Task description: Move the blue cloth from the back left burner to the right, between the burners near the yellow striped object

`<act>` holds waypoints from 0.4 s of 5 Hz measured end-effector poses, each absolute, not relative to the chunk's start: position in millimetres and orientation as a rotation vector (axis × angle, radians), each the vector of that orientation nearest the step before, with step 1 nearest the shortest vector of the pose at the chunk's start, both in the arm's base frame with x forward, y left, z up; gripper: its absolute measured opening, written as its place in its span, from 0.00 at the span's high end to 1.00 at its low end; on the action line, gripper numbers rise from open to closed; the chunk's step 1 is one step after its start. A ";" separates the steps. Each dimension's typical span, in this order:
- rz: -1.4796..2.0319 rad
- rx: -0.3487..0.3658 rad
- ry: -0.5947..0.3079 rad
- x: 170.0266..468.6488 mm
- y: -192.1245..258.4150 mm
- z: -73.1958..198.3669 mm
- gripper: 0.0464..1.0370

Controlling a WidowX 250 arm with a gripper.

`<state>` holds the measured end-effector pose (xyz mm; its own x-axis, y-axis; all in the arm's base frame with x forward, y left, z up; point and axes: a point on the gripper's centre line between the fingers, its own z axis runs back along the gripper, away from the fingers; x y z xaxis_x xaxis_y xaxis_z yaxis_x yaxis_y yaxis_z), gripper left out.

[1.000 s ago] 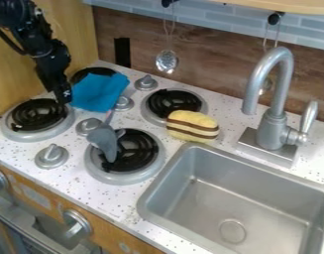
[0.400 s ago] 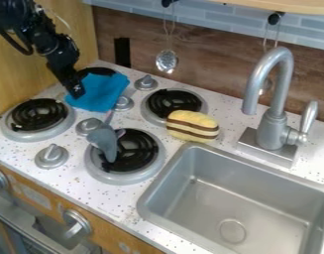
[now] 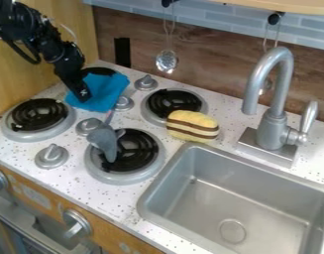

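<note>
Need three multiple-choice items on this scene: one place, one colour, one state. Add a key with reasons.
1. Where is the gripper?
A) Over the sink
B) At the cloth
C) Beside the faucet

2. What colour is the cloth?
A) Blue
B) Red
C) White

3. How is the gray spoon?
A) Hanging from a hook
B) Standing upright
C) Lying down

Key:
1 B: the gripper's tip is at the cloth's left part.
2 A: the cloth is plainly blue against the white counter.
3 C: its head lies partly over a burner.
</note>
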<state>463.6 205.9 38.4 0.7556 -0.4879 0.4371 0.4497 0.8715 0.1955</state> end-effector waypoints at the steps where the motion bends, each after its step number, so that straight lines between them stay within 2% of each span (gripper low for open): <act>1: -0.523 0.069 -0.500 469.8 203.5 28.5 0.04; 2: -0.539 0.057 -0.519 472.8 199.3 28.5 0.04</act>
